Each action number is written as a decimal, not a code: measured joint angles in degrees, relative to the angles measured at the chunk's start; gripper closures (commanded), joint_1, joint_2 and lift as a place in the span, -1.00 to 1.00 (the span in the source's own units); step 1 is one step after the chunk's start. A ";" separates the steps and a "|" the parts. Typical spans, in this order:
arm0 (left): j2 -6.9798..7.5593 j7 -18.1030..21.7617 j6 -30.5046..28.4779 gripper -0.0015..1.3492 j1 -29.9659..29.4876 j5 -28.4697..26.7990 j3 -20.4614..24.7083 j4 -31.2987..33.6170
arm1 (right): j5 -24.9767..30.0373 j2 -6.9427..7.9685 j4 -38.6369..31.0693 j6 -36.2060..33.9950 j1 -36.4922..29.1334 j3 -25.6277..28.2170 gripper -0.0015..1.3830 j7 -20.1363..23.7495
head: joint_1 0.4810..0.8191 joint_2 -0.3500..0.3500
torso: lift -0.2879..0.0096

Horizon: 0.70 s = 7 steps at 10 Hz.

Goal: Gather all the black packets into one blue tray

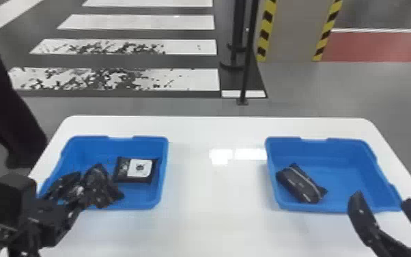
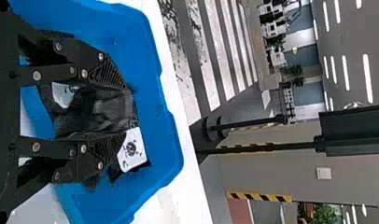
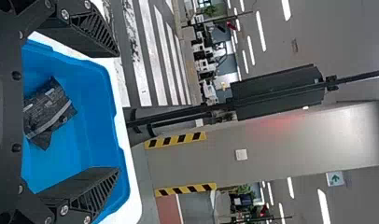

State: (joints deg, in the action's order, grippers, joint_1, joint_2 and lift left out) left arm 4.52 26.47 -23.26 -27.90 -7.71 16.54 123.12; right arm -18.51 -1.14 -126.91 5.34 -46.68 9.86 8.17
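In the head view my left gripper [image 1: 81,195] is low over the left blue tray [image 1: 164,171], shut on a crumpled black packet [image 1: 101,188]. The left wrist view has that packet [image 2: 96,109] pinched between both fingers of the left gripper [image 2: 127,112]. Beside it in the same tray lies a black packet with a white label [image 1: 140,168], flat on the bottom. My right gripper [image 1: 382,201] stands open at the near edge of the right blue tray [image 1: 348,157]. One black packet [image 1: 300,183] rests in that tray's left part. Nothing is between the fingers of the right gripper [image 3: 115,112].
Both trays stand on a white table [image 1: 215,191], with a wide stretch of tabletop between them. A black post [image 1: 248,58] rises from the floor past the table's far edge, near a striped pillar [image 1: 292,30].
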 measured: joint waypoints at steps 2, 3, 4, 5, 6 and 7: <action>-0.39 -0.02 3.28 -0.72 -0.90 1.54 1.66 0.00 | 0.31 -0.04 0.10 -0.15 0.37 -0.04 -0.77 0.64 | 0.27 0.18 | 0.20; -0.57 -0.13 6.37 -0.72 -1.54 3.40 1.90 0.00 | 0.95 -0.22 0.07 -1.31 0.98 -0.04 -0.77 1.71 | 0.27 0.18 | 0.20; -0.82 -0.45 9.59 -0.72 -2.34 5.36 1.96 0.00 | 1.98 -0.40 -0.44 -3.55 1.85 -0.10 -0.77 2.72 | 0.27 0.18 | 0.20; -1.32 -0.67 12.74 -0.72 -3.71 7.12 2.21 0.00 | 2.97 -0.55 -0.77 -6.40 3.07 -0.14 -0.77 3.98 | 0.27 0.20 | 0.20; -1.68 -0.84 15.17 -0.72 -5.37 8.92 2.10 0.00 | 3.70 -0.67 -0.83 -9.13 4.31 -0.14 -0.77 5.04 | 0.27 0.21 | 0.20; -2.02 -1.08 18.21 -0.72 -7.49 11.06 1.56 0.00 | 4.80 -0.90 -0.83 -12.69 6.06 -0.12 -0.77 6.28 | 0.27 0.21 | 0.20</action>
State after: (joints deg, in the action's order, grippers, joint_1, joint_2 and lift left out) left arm 2.49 25.39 -5.04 -35.39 3.35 18.09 123.12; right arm -13.71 -2.04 -127.74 -7.35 -40.62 9.74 14.45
